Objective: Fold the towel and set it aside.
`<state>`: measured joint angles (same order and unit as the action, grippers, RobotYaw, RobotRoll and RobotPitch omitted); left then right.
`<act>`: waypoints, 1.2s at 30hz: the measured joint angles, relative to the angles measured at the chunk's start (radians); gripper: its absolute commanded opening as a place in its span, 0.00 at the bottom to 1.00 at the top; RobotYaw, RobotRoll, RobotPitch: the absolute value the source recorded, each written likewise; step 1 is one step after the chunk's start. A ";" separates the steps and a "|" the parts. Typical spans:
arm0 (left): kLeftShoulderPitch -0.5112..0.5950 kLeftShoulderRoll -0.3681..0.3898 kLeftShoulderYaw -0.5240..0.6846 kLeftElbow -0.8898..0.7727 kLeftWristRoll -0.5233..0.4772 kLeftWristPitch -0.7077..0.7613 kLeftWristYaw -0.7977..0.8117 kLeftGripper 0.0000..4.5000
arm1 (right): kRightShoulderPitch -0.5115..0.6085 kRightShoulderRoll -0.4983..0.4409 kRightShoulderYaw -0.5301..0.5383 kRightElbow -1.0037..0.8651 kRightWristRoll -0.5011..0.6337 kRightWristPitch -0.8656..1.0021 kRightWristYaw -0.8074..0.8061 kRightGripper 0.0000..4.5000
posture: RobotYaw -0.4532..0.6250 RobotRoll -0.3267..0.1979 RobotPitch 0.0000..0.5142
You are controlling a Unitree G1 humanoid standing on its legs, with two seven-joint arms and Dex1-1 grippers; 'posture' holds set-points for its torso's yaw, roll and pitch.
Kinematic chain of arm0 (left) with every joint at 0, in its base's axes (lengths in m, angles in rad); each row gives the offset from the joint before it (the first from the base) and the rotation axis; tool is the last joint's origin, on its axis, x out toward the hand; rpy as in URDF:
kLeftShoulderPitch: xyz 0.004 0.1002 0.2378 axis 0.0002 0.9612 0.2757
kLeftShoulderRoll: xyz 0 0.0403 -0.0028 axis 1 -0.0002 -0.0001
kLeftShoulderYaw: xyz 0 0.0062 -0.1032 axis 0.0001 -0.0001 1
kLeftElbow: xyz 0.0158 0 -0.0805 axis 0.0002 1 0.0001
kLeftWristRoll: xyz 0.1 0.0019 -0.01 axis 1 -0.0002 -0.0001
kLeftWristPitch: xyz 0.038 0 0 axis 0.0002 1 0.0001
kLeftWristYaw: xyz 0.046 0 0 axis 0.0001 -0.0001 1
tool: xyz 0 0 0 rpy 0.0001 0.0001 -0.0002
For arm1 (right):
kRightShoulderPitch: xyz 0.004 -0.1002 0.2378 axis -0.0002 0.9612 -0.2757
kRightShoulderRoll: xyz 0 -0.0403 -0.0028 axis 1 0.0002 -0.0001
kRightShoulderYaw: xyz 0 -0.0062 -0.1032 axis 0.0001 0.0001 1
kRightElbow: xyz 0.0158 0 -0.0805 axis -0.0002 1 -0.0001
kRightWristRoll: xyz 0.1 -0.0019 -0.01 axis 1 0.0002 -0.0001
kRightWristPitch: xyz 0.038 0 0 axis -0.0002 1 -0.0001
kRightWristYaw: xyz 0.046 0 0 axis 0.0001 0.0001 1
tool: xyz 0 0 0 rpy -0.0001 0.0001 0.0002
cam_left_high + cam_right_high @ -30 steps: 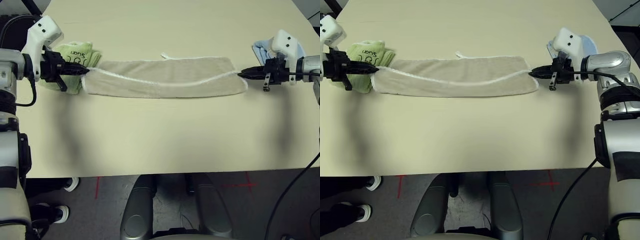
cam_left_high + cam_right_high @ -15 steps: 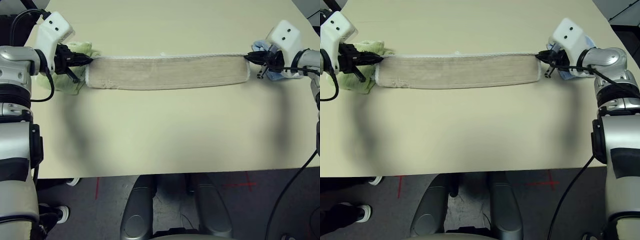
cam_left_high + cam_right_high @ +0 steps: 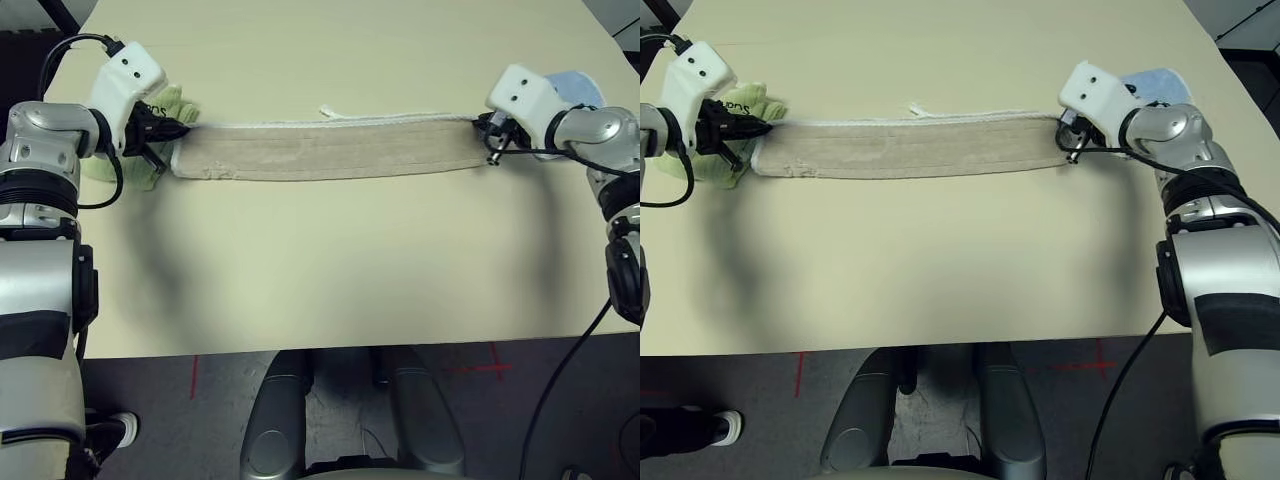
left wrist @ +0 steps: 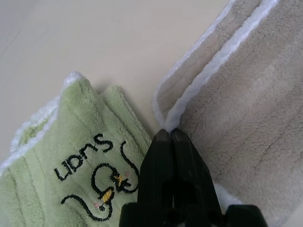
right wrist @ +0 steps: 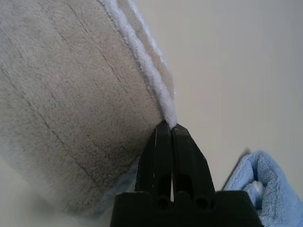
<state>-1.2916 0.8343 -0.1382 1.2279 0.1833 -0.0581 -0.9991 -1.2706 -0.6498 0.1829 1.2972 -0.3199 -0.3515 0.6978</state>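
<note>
The towel point(image 3: 325, 150) is lying as a long folded strip across the table. The left gripper point(image 4: 166, 135) and right gripper point(image 5: 169, 126) are each pinching an end corner; keeping both layers' white trims aligned should be mattering most

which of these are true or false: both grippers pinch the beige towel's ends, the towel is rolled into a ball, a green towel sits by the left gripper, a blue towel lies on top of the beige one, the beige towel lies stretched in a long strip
1. Both grippers pinch the beige towel's ends. True: the left gripper and the right gripper are each shut on the white trim of the beige towel.
2. The towel is rolled into a ball. False: it lies flat on the table.
3. A green towel sits by the left gripper. True: the green towel.
4. A blue towel lies on the beige one. False: the blue towel lies beside its right end.
5. The towel is a long strip. True.
</note>
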 measured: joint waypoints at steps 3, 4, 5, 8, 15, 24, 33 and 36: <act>0.000 -0.009 0.002 0.000 0.001 -0.010 0.035 0.01 | -0.009 0.000 0.000 0.000 -0.007 0.001 -0.018 0.00 | 0.44 0.62 0.56; 0.000 -0.011 0.002 0.001 0.001 -0.013 0.045 0.01 | -0.010 0.001 0.000 0.000 -0.007 0.002 -0.019 0.00 | 0.44 0.62 0.56; 0.000 -0.013 0.003 0.003 0.001 -0.017 0.052 0.01 | -0.010 0.001 0.000 0.000 -0.008 0.003 -0.019 0.00 | 0.44 0.62 0.56; 0.000 -0.025 0.003 0.006 0.002 -0.024 0.071 0.01 | -0.010 0.001 0.000 0.000 -0.012 0.009 -0.022 0.00 | 0.44 0.62 0.56; 0.000 -0.033 0.003 0.006 0.008 -0.040 0.108 0.01 | -0.010 0.007 0.000 0.000 -0.025 0.025 -0.050 0.00 | 0.44 0.62 0.56; 0.000 -0.035 0.003 0.008 0.017 -0.048 0.140 0.01 | -0.010 0.032 0.002 0.000 -0.044 0.046 -0.107 0.00 | 0.44 0.62 0.57; 0.011 -0.040 0.016 0.012 0.015 -0.089 0.211 0.65 | -0.008 0.043 -0.085 0.001 0.041 0.027 -0.100 0.65 | 0.44 0.62 0.56; 0.011 -0.040 0.052 0.011 0.000 -0.105 0.236 0.91 | -0.008 0.052 -0.202 0.001 0.157 0.027 -0.069 0.91 | 0.43 0.62 0.56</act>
<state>-1.2806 0.7948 -0.0858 1.2391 0.1837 -0.1626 -0.7632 -1.2785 -0.5980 -0.0196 1.2979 -0.1625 -0.3245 0.6284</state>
